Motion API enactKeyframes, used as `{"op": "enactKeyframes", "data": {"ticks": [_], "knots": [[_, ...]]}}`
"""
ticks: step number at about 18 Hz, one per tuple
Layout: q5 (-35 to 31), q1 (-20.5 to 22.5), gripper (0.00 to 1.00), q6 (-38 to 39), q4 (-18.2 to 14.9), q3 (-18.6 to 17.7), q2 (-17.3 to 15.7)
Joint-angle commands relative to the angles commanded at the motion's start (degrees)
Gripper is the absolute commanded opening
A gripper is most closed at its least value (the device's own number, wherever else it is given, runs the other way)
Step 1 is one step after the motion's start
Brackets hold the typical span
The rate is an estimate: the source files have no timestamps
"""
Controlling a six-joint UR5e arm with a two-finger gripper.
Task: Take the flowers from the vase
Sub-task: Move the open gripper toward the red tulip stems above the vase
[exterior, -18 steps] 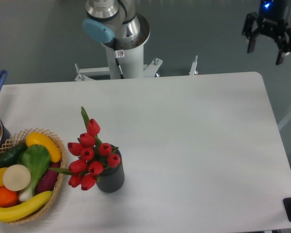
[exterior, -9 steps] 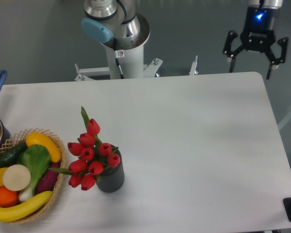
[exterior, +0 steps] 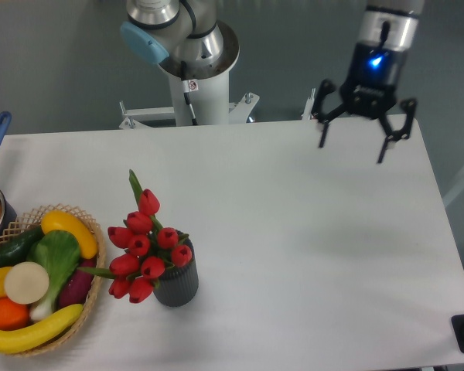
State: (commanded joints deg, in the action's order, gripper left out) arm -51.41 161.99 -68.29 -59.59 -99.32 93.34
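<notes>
Leftward since the earlier frame, the gripper (exterior: 353, 141) hangs wide open, well apart from the tulips (exterior: 145, 249) in the ribbed vase (exterior: 179, 284).

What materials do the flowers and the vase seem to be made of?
The flowers: probably plastic, since the red buds are glossy and identical. The vase: dark grey, matte, with vertical ribs; it could be ceramic or plastic, the picture cannot settle which.

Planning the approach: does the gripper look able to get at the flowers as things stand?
Probably yes. The gripper is open, and only bare table lies between it and the flowers. The basket beside them is the only crowding.
</notes>
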Motion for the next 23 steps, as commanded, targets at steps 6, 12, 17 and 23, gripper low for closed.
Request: {"op": "enactKeyframes", "data": {"ticks": [6,12,17,23], "knots": [[0.2,-5.5,1.00,0.2,0.7,-1.4,-0.4],[2.5,-8.7,1.00,-0.2,2.9,-5.7,-0.6],[2.7,-12.2,1.00,-4.8,3.0,-8.1,-0.7],[3.2,-15.2,1.00,-6.8,3.2,-9.8,-0.5]]}}
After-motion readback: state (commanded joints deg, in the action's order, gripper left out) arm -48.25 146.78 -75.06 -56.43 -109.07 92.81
